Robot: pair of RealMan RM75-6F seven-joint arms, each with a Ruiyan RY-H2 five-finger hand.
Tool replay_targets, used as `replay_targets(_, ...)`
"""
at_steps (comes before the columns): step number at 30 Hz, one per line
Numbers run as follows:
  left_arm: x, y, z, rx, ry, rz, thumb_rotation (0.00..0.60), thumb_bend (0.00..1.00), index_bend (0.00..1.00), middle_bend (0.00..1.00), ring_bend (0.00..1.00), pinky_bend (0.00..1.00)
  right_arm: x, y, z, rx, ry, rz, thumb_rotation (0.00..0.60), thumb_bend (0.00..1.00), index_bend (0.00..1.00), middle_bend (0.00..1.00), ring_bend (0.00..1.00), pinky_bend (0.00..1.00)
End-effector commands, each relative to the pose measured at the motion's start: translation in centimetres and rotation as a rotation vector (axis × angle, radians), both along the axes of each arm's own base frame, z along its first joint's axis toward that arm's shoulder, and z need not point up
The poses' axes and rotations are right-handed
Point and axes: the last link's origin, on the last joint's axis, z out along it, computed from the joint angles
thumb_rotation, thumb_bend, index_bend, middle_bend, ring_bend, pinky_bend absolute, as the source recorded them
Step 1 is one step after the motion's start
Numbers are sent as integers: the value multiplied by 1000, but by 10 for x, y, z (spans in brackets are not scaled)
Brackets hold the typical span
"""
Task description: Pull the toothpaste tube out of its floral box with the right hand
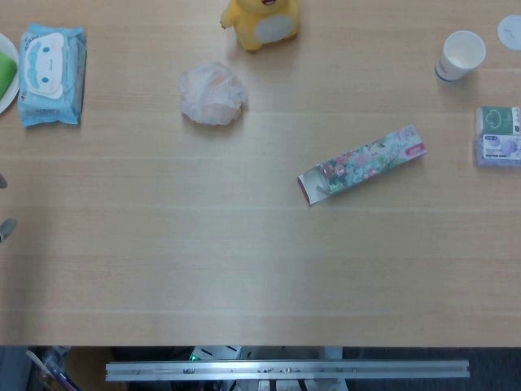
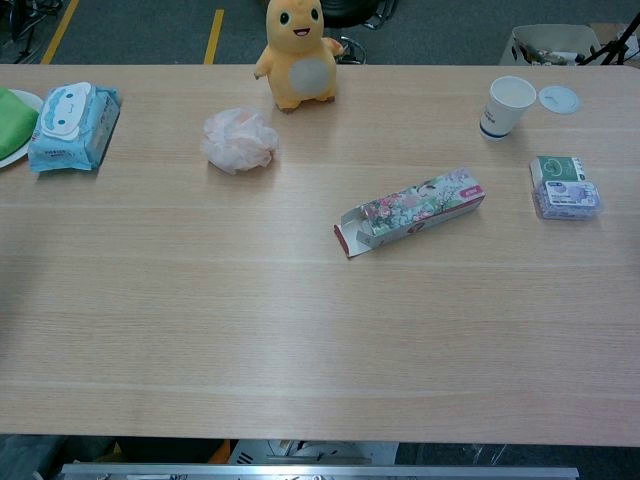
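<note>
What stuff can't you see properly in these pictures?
- Toothpaste tube: hidden inside the floral box in both views; the open flap end shows no tube.
- Right hand: in neither view.
- Left hand: head view shows only grey tips at the left edge, so its pose is unreadable.
- Plate with something green: cut off by the left edge in both views.
- Small packet: print too small to read.

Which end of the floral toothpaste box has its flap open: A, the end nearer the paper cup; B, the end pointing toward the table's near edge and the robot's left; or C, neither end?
B: the floral toothpaste box lies slantwise with its flap folded out at the lower-left end.
</note>
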Motion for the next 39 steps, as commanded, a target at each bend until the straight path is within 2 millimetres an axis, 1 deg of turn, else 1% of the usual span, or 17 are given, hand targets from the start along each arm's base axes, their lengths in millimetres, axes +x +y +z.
replay_targets(1, 1, 2, 0, -1, 8, -5, 600, 67, 464, 369, 371, 529, -1, 0, -1, 3, 0, 4, 600, 360, 566, 449, 341, 438)
replay_targets(6, 5, -2, -2, -9, 10, -16, 600, 68, 464, 369, 372, 529, -1, 2, -5, 15, -3, 13, 600, 360, 566, 449, 341, 438)
replay_targets(10, 3, -2, 1, 0, 9, -8, 600, 67, 464, 369, 372, 529, 1, 0, -4, 3, -14, 21, 600, 359, 566, 449, 341, 438)
replay_targets(17, 3, -2, 1, 1, 4, -3, 600, 68, 464, 369, 372, 529, 5, -7, -9, 26, -12, 34, 600, 359, 566, 449, 341, 438)
replay_targets(24, 4, 2, 2, -4, 10, -1, 600, 67, 464, 369, 372, 529, 11, -17, -12, 58, -17, 59, 600, 354, 566, 442, 338, 437)
replay_targets(27, 6, -1, 0, -7, 14, -12, 600, 68, 464, 369, 372, 529, 16, -21, -15, 80, -6, 86, 600, 341, 560, 429, 327, 397)
replay_targets(28, 6, -2, 0, -7, 14, -15, 600, 68, 464, 369, 372, 529, 18, -22, -17, 89, -4, 93, 600, 331, 551, 420, 317, 374)
replay_targets(30, 7, -6, 0, -4, 11, -17, 600, 67, 464, 369, 372, 529, 23, -25, -20, 112, 2, 113, 600, 310, 533, 408, 298, 358)
replay_targets(33, 5, -10, 3, 4, 10, -9, 600, 68, 464, 369, 372, 529, 30, -31, -25, 141, 22, 138, 600, 241, 497, 385, 275, 349)
replay_targets(36, 2, -12, 6, 13, 7, 3, 600, 67, 464, 369, 372, 529, 37, -41, -30, 167, 40, 157, 600, 139, 446, 360, 248, 341)
replay_targets(39, 1, -12, 6, 15, 5, 7, 600, 67, 464, 369, 372, 529, 40, -45, -33, 178, 46, 162, 600, 38, 386, 327, 217, 338)
